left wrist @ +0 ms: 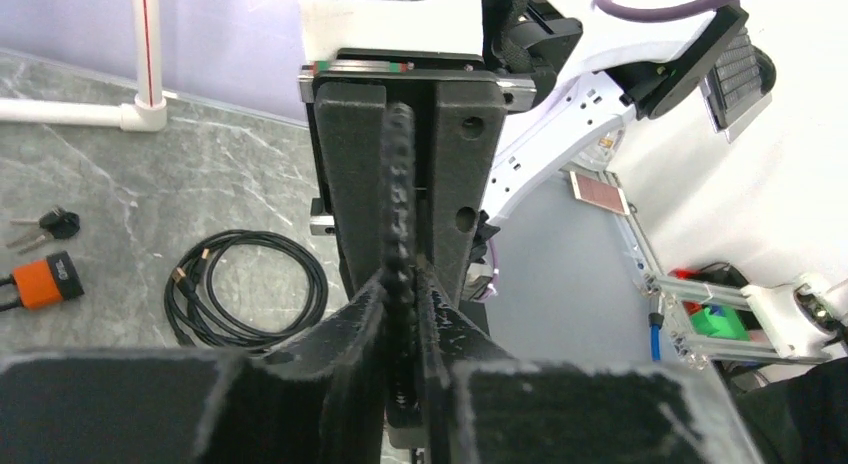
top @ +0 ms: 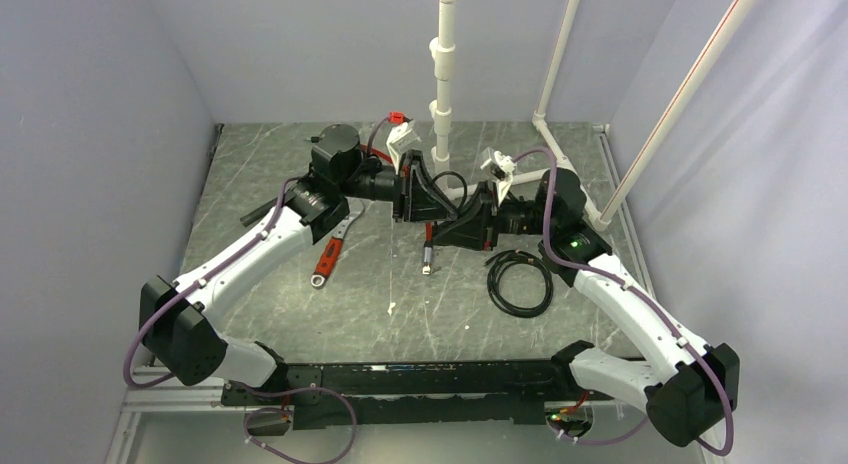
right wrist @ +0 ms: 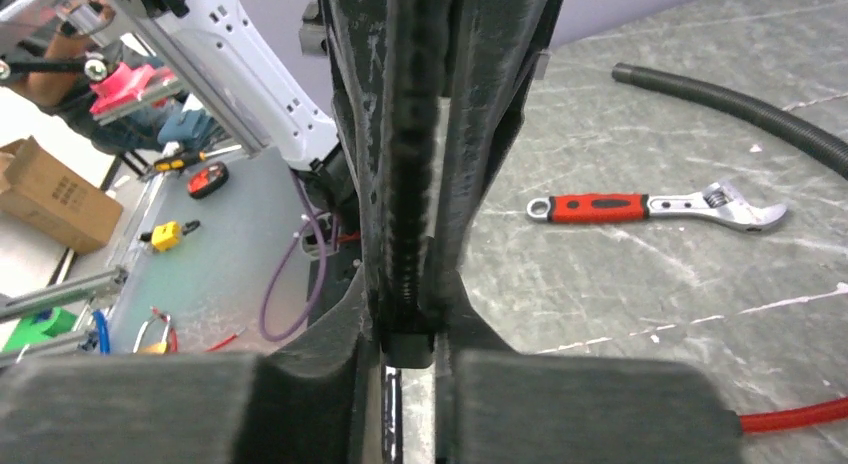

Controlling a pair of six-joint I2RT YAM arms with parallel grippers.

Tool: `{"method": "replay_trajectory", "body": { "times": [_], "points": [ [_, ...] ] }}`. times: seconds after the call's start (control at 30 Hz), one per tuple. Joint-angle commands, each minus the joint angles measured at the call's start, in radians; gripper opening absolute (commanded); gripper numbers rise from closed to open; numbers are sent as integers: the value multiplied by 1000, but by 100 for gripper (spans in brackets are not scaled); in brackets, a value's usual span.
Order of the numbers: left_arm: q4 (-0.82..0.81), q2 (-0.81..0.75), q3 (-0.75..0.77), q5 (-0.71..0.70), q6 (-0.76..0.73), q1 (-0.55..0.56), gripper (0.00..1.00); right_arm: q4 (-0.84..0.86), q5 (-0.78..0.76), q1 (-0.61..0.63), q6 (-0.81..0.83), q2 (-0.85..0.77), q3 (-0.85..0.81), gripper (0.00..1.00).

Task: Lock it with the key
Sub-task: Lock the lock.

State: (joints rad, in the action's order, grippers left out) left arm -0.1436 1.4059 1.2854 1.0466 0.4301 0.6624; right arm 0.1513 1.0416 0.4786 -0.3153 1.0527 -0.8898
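Key (left wrist: 62, 222) beside orange padlock (left wrist: 45, 281) | coiled cable (left wrist: 245, 289) near | wrench (right wrist: 655, 206) apart

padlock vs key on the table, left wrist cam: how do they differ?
Colour: the padlock has an orange body; the key has a black head and silvery blade. Size: the padlock is clearly bulkier than the key. Shared: both lie loose on the table, close together, neither held.
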Motion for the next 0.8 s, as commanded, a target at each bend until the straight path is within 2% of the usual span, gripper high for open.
{"method": "replay_trajectory", "body": {
  "times": [0.0,0.07,0.1,0.17,0.3,0.43,0.53,0.67,0.77],
  "points": [
    [2,-21,41,4,-6,-34,45,30,-45,-8,-7,3,-24,0],
    [-11,-31,32,-10,2,-69,77,47,-77,-26,-29,0,-22,0],
    [-4,-40,36,-20,-10,-91,87,74,-87,-41,-55,0,-20,0],
    [33,-56,53,-56,-51,-133,94,118,-107,-77,-117,1,-21,0],
    [103,-104,39,-146,-166,-167,93,183,-163,-145,-230,-13,-29,0],
    [88,-145,-56,-195,-220,-161,82,218,-246,-175,-316,-61,-11,0],
    [71,-151,-112,-219,-252,-121,69,218,-291,-175,-360,-82,2,0],
    [48,-134,-118,-238,-281,-36,64,218,-328,-176,-411,-91,15,0],
    [-12,-106,-118,-255,-231,4,57,234,-346,-174,-441,-93,25,0]
  ]
}}
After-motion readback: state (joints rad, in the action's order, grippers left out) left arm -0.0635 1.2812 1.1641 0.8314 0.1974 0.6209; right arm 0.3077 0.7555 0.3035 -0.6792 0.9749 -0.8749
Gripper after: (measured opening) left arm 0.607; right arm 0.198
